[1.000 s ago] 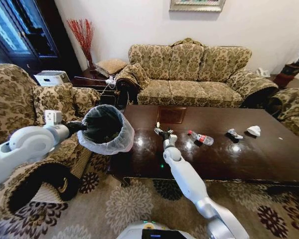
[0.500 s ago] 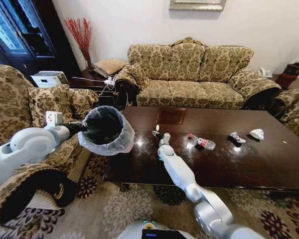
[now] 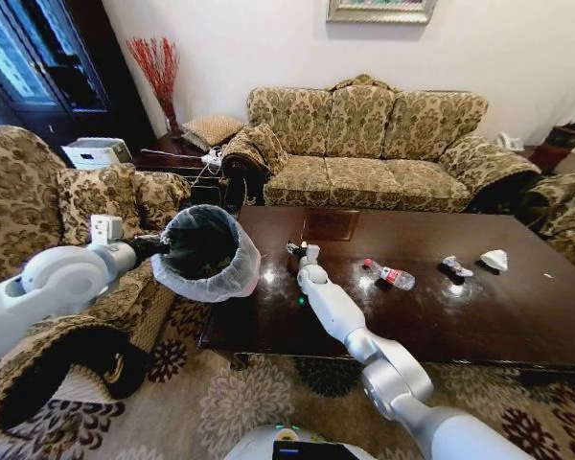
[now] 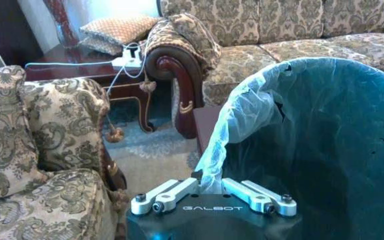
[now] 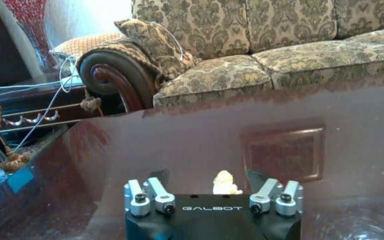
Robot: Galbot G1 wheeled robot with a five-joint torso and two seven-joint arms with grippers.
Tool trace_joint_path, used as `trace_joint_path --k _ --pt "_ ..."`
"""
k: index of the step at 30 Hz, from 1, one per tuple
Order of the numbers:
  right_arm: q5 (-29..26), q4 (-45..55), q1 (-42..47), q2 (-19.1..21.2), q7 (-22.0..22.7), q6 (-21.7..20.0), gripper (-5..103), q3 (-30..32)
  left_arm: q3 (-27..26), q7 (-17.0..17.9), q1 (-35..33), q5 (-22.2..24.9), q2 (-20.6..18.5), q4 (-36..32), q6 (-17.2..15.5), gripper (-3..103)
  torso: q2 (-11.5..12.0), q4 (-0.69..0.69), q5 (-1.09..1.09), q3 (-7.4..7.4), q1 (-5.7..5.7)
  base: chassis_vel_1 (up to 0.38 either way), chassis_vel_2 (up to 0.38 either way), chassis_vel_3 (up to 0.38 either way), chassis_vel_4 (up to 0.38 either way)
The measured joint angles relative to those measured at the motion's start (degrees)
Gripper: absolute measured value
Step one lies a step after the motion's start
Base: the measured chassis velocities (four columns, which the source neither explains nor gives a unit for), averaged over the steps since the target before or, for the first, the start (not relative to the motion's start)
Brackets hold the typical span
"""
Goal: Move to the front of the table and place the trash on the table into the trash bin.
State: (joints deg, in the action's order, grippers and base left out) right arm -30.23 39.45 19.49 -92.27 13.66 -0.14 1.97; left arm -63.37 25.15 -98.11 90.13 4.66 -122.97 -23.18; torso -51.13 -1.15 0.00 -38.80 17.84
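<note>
The tabletop carries a bottle and two wads well off to the right. The trash bin hangs just off the table's left end, its rim pinched shut in the left gripper. The right gripper has a small tan wad between its open fingers, so the bin lies directly to its left, near.

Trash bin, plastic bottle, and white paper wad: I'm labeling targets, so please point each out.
trash bin (image 3: 232,278), head view, on the bag-covered rim.
plastic bottle (image 3: 390,275), head view, on its clear body.
white paper wad (image 3: 494,259), head view, on its middle.
</note>
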Motion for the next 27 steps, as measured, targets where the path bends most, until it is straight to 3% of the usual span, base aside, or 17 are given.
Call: trace_joint_path --k 2,5,6,7,8,10,11,21,27 --pt "0.3 2.05 1.53 0.02 -0.24 1.58 70 0.06 0.0 -0.02 0.0 -0.03 0.52 -0.16 0.0 0 0.0 0.0 0.0 0.0 -0.01 0.0 0.0 0.0 0.0" --pt "0.36 3.22 2.58 0.05 -1.31 1.96 70 0.09 -0.01 -0.04 -0.03 -0.14 0.77 -0.17 0.0 0 0.0 -0.02 0.0 0.0 -0.01 0.0 0.0 0.0 0.0" --pt "0.4 3.8 3.16 0.22 -2.18 1.99 81 0.16 0.01 -0.06 -0.09 -0.33 0.88 -0.17 0.0 0 0.0 -0.03 0.0 0.01 -0.02 0.0 0.0 0.0 0.0" --pt "0.43 3.77 3.34 0.29 -2.21 2.09 81 0.18 0.09 -0.06 -0.1 -0.47 0.89 -0.18 0.06 0 0.0 -0.02 0.0 0.0 -0.02 0.0 0.0 0.0 0.0" --pt "0.43 3.71 3.45 0.32 -2.21 2.06 91 0.22 0.2 -0.06 -0.11 -0.57 0.89 -0.23 0.13 0 0.0 -0.02 0.0 0.0 -0.02 0.0 0.0 0.0 0.0" --pt "0.4 3.71 3.67 0.42 -2.21 1.8 91 0.25 0.28 -0.1 -0.12 -0.61 0.85 -0.3 0.17 0 0.0 -0.02 0.0 0.0 -0.02 0.0 0.0 0.0 0.0" --pt "0.45 3.7 3.92 0.44 -2.21 1.66 99 0.24 0.31 -0.1 -0.12 -0.64 0.8 -0.3 0.19 0 0.0 -0.01 0.0 0.0 -0.02 0.0 0.0 0.0 0.0" --pt "2.36 2.21 3.4 0.16 -1.58 1.77 100 0.34 0.31 -0.22 -0.12 -0.69 0.67 -0.31 0.36 0 -0.02 -0.03 0.0 0.01 -0.03 -0.073 0.067 0.066 -0.056" --pt "1.41 1.01 2.71 0.15 -1.41 -0.78 100 0.29 0.36 -0.28 -0.25 -0.88 0.78 -0.34 0.53 0 0.0 0.02 0.01 -0.02 0.03 -0.081 0.068 0.047 -0.073"
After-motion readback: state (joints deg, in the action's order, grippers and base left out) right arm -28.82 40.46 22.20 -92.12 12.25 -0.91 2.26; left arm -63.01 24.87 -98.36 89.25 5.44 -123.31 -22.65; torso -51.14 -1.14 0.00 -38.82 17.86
